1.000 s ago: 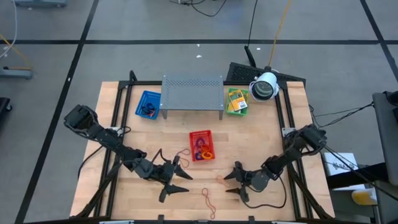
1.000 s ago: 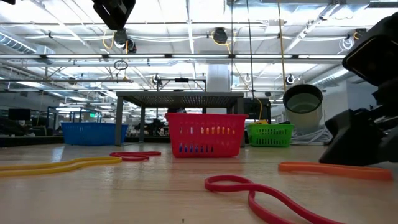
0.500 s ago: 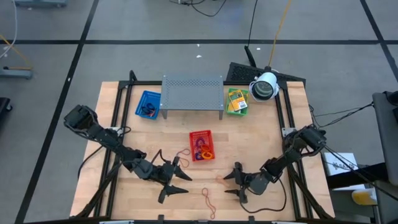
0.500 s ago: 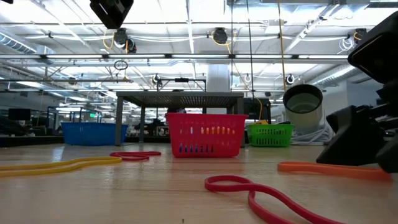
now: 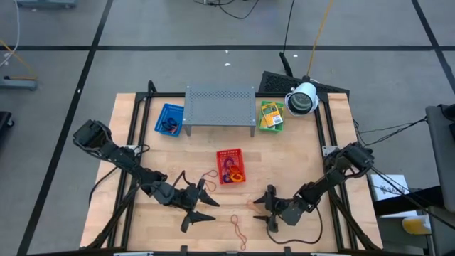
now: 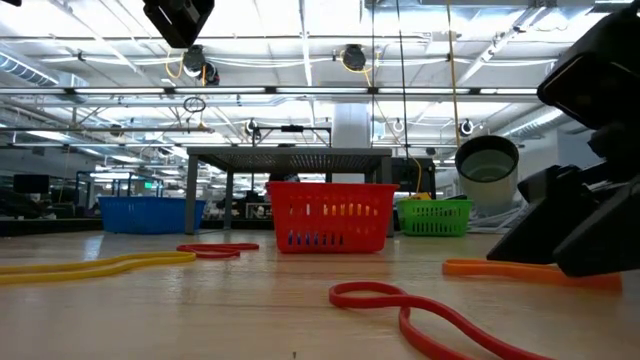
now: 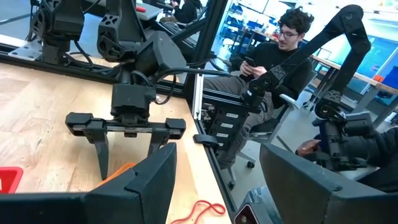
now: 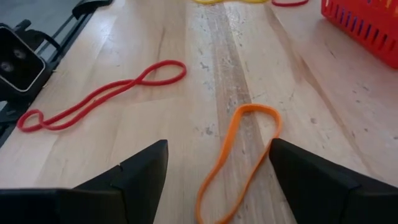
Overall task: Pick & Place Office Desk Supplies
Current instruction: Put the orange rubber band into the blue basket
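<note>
An orange rubber band (image 8: 239, 155) lies flat on the wooden table, right in front of my right gripper (image 8: 214, 180). That gripper is open and tipped down, one finger on either side of the band's near end, touching nothing. It stands low at the near right (image 5: 265, 208). A red rubber band (image 8: 106, 93) lies nearer the front edge (image 5: 238, 229). My left gripper (image 5: 207, 208) hangs open above the table at the near left, with nothing between its fingers. A yellow band (image 6: 100, 265) and a dark red band (image 6: 218, 248) lie flat farther left.
A red basket (image 5: 230, 166) with bands stands mid-table. At the back stand a blue basket (image 5: 169, 119), a grey perforated rack (image 5: 220, 107) and a green basket (image 5: 270, 115) with yellow-and-green packets. A person (image 7: 273, 68) sits beyond the table's right side.
My right gripper has tipped its fingers further down and sunk a little toward the orange band, staying open. The bands lie where they were.
</note>
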Available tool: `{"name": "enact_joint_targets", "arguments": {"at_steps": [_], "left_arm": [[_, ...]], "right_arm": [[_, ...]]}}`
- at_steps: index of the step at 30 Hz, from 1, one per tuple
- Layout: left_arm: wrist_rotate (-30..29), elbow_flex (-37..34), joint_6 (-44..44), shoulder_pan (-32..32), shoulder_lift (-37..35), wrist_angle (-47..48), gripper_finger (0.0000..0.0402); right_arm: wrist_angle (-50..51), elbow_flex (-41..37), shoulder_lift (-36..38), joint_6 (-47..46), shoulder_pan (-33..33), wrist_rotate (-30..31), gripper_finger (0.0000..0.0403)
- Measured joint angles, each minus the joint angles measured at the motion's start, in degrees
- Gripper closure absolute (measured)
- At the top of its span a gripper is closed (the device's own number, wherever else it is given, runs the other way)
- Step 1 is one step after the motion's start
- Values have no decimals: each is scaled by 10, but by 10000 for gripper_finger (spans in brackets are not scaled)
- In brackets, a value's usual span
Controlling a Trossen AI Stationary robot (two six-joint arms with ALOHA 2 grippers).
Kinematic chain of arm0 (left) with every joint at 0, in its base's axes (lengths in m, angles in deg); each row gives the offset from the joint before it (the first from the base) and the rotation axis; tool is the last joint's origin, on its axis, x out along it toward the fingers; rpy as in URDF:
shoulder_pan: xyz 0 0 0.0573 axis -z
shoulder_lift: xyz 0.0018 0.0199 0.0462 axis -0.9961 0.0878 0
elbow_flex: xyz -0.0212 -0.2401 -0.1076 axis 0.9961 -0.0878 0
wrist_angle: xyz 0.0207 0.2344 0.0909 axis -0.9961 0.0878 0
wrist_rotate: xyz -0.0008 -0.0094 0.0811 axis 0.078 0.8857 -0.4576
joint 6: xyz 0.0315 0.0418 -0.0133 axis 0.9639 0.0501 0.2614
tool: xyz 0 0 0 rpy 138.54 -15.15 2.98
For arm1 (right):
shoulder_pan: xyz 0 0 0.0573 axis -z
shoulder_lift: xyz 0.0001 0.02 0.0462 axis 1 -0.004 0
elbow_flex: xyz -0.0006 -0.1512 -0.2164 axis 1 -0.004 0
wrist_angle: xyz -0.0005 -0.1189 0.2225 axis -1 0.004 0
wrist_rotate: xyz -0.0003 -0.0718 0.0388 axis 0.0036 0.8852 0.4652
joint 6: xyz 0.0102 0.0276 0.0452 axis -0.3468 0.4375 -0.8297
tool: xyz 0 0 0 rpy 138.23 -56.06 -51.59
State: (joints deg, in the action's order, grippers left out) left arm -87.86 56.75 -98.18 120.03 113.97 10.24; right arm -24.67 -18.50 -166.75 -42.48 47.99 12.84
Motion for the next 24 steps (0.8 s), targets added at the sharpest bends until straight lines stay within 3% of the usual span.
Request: {"name": "enact_joint_targets", "arguments": {"at_steps": [5, 15, 24], "left_arm": [[0, 0, -2, 0, 0, 0, 160], [0, 0, -5, 0, 0, 0, 160], [0, 0, -6, 0, 0, 0, 160]], "right_arm": [[20, 1, 1, -11, 0, 1, 128], [38, 1, 1, 23, 1, -5, 181], [55, 1, 2, 53, 1, -10, 205]]}}
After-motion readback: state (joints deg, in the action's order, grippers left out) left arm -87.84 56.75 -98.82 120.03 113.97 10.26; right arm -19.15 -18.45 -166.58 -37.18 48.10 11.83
